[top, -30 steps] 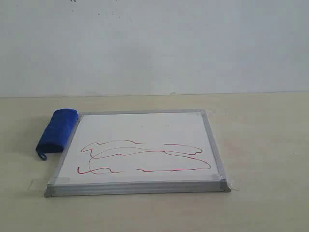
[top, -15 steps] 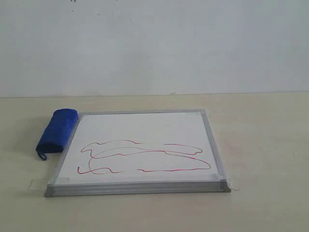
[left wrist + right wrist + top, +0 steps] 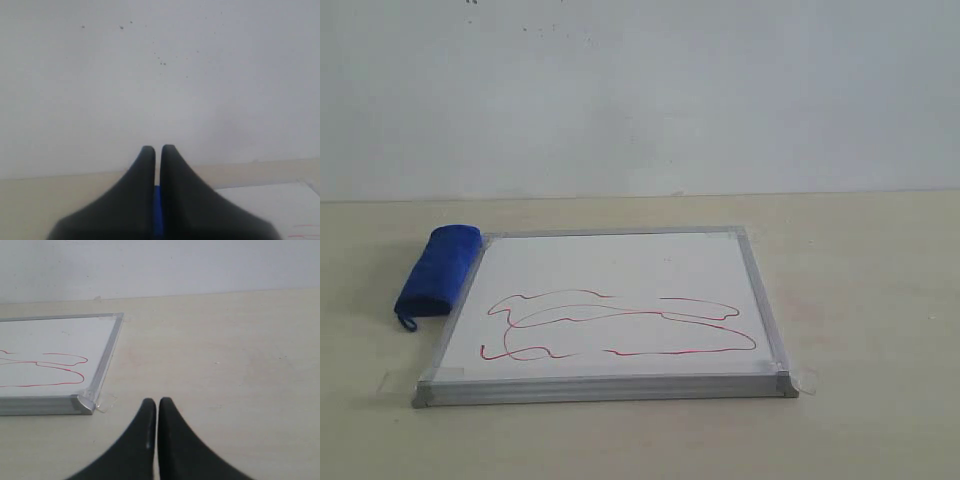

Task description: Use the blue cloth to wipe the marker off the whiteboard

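Observation:
The whiteboard (image 3: 610, 265) lies flat on the table, and the marker (image 3: 620, 313) loops in red across the half of it nearer the exterior camera. The blue cloth (image 3: 438, 268) rests rolled up against the board's left edge. Neither gripper shows in the exterior view. My left gripper (image 3: 157, 148) is shut with nothing in it; a sliver of the blue cloth (image 3: 158, 215) shows through the slit between its fingers, with the whiteboard (image 3: 270, 200) beside it. My right gripper (image 3: 157, 401) is shut and empty over bare table, beside a corner of the whiteboard (image 3: 50, 335) and the marker (image 3: 60, 356).
The board rests on a beige table (image 3: 860, 270) with a white wall (image 3: 640, 90) behind. Clear tape tabs (image 3: 807, 379) stick out at the board's near corners, one of them the tab (image 3: 106, 402) close to my right fingers.

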Robot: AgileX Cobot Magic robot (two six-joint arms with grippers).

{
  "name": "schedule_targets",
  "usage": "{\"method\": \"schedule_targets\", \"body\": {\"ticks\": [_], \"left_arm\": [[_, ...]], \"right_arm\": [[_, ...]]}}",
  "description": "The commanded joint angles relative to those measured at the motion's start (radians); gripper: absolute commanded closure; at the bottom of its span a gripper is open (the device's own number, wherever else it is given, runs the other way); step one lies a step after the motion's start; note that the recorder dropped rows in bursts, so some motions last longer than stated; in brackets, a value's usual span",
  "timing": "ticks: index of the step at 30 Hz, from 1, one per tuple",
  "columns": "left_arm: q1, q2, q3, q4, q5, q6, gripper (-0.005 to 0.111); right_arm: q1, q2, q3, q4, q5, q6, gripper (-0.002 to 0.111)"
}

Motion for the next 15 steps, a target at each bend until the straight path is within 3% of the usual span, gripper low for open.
{"method": "schedule_targets", "body": {"ticks": [1, 15], "left_arm": [[-0.003, 0.004, -0.006, -0.005, -0.064, -0.008, 0.103], [-0.003, 0.065, -0.006, -0.005, -0.105, -0.008, 0.103]], "right_arm": [[-0.002, -0.005, -0.001, -0.004, -0.002, -0.003, 0.107], [-0.002, -0.005, -0.001, -0.004, -0.002, -0.003, 0.107]]}}
